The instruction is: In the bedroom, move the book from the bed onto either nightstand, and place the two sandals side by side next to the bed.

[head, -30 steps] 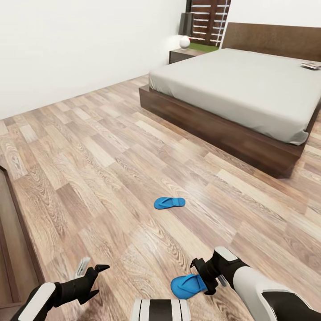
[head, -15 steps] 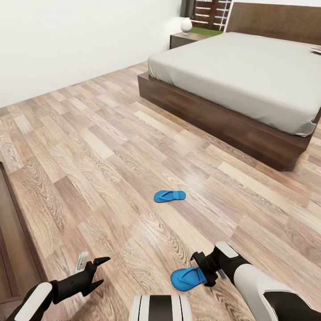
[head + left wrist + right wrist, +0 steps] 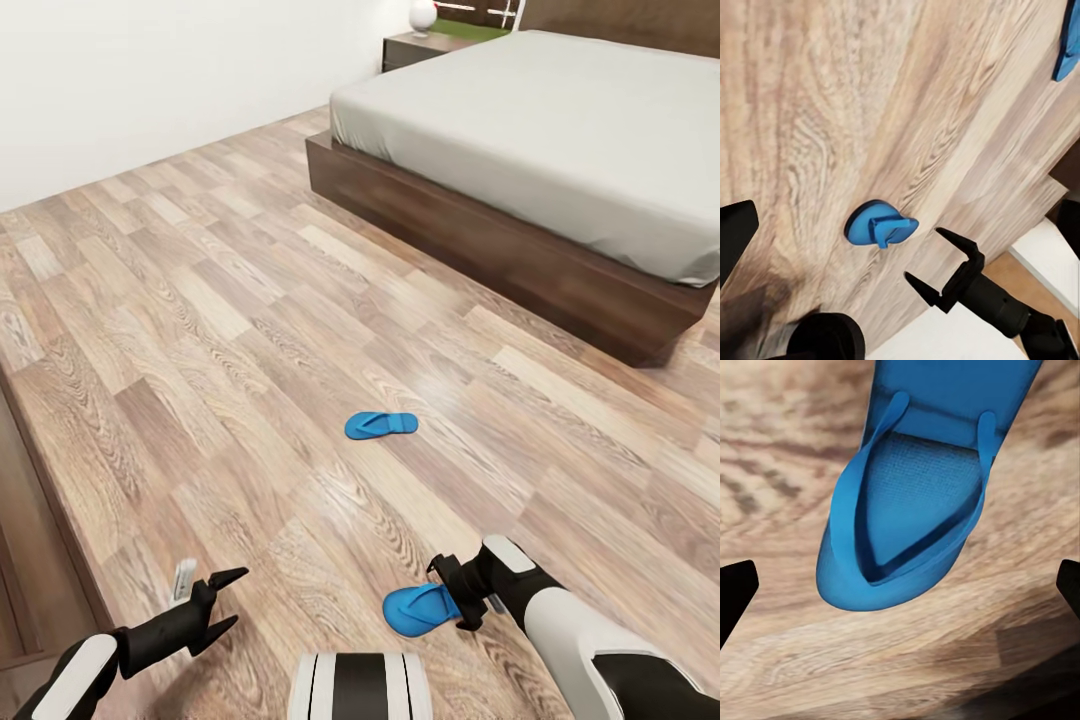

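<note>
One bright blue sandal (image 3: 381, 425) lies flat on the wood-plank floor, well short of the bed (image 3: 560, 130). The second sandal (image 3: 420, 608) (image 3: 922, 502) (image 3: 879, 225) sits close in front of me. My right gripper (image 3: 455, 600) (image 3: 924, 256) (image 3: 901, 585) is at that sandal's end, its fingers spread wide on either side, open. Low over bare floor to the left, my left gripper (image 3: 225, 600) is open and holds nothing. The far sandal (image 3: 1069, 45) also appears at the edge of the left wrist view. One nightstand (image 3: 415, 48) stands beside the bed's head. The book is out of view.
A white round lamp (image 3: 423, 14) stands on the nightstand. A dark wooden piece of furniture (image 3: 30, 560) runs along the left edge, close to my left arm. A white wall (image 3: 150, 70) bounds the floor at the back left.
The whole view has tipped down, so the bed and both sandals sit higher in the picture. The arms have barely moved; the right gripper stays at the near sandal.
</note>
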